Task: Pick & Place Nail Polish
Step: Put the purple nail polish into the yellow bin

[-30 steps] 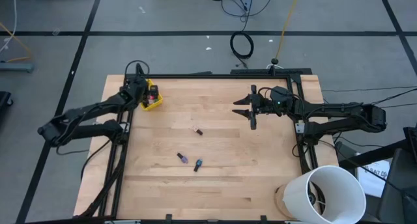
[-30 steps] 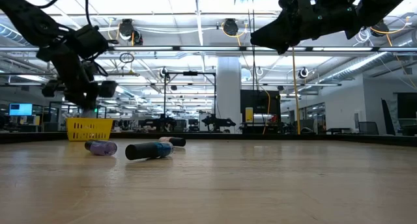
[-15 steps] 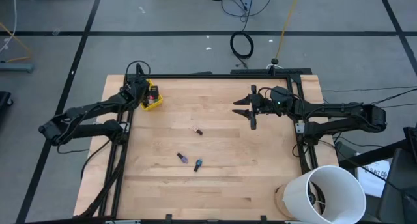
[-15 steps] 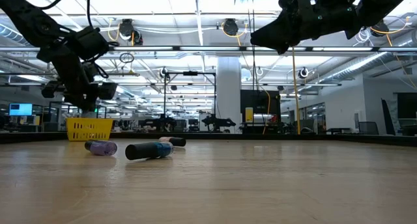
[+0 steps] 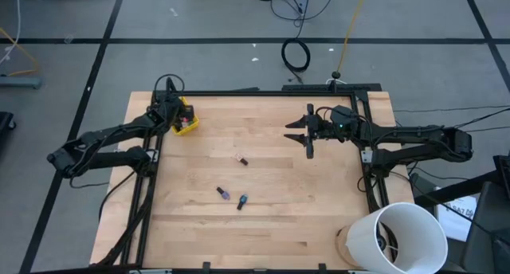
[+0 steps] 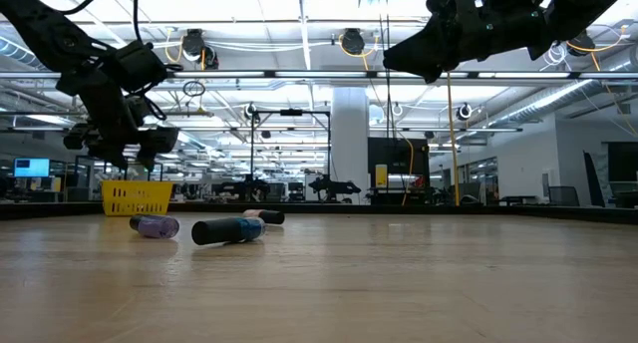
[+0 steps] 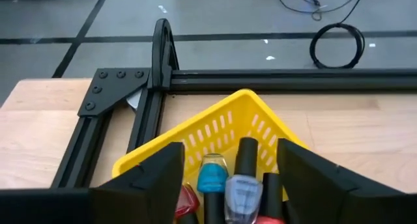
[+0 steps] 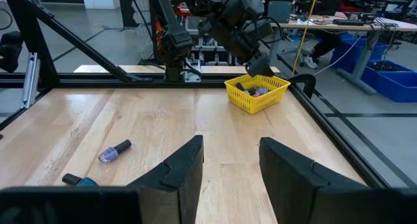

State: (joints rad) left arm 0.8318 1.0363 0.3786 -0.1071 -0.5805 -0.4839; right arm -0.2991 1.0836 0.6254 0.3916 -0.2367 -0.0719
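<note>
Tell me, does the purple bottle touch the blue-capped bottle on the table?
Apart. The high view shows bare wood between the purple bottle and the blue-capped bottle.

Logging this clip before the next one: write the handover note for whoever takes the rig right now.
Left gripper: open, empty, directly above the small yellow plastic basket at the table's far left corner.
Right gripper: open, empty, hovering over the far right of the table.
Done: several nail polish bottles lie in the basket.
Left: three bottles lie loose on the wooden table: a pink one with a dark cap, a purple one and a blue one.
</note>
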